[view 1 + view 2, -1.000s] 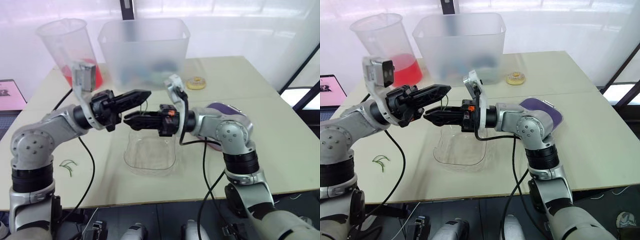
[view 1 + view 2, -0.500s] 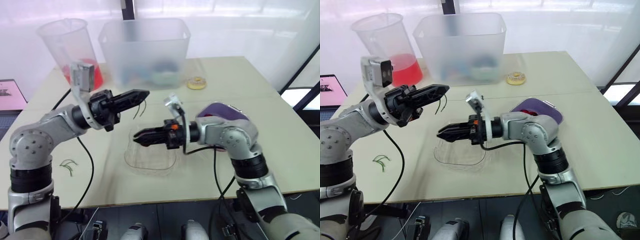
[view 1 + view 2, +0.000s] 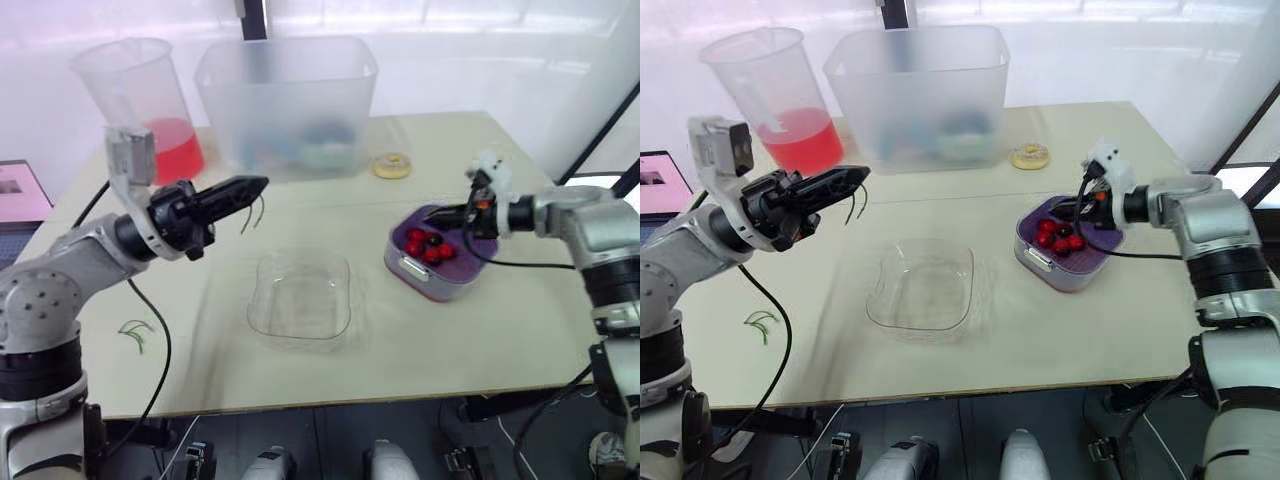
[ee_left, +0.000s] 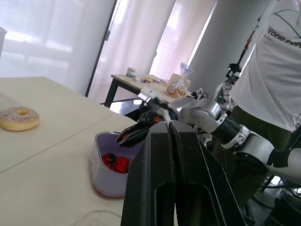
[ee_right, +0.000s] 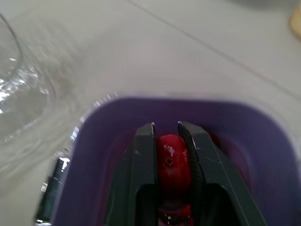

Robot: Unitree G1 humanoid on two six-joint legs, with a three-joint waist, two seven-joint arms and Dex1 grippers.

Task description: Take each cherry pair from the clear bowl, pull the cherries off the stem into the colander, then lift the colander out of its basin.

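Several cherries (image 3: 428, 243) lie in colander (image 5: 244, 117), 3 o'clock of empty bowl (image 3: 300, 258). We see R end effector (image 5: 165, 126) pinching one cherry (image 5: 173, 157) over it, L end effector (image 3: 255, 185) clamping bare stem (image 3: 258, 206), 10 o'clock. Todo: drop, lift colander.

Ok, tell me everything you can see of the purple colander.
The colander is purple, squarish with rounded corners, seemingly plastic. It sits upright in a clear basin on the table, right of the clear bowl. Several red cherries lie in it. The right gripper hangs over it, shut on one cherry.
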